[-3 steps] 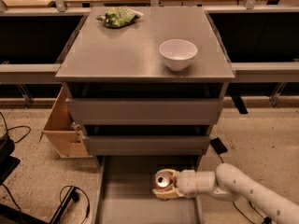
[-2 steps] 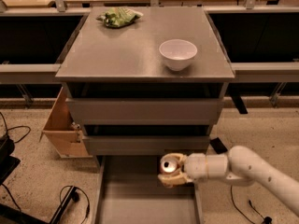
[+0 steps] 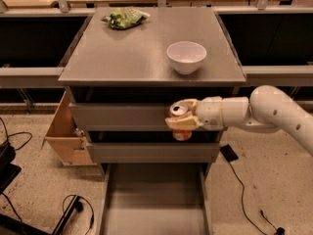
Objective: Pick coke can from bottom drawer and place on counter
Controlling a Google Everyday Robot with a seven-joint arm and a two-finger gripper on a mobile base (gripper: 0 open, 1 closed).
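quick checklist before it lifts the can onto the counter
1. Grip: gripper is shut on the small red coke can: ok.
2. Can is out of the long shallow grey bottom drawer: ok.
3. Can is above the edge of the flat grey metal counter: not ok. It hangs below the top, in front of the plain grey drawer fronts.
4. Landing spot: bare counter left of the round white bowl: ok.
5. Green snack bag is out of the way at the counter's far edge: ok.
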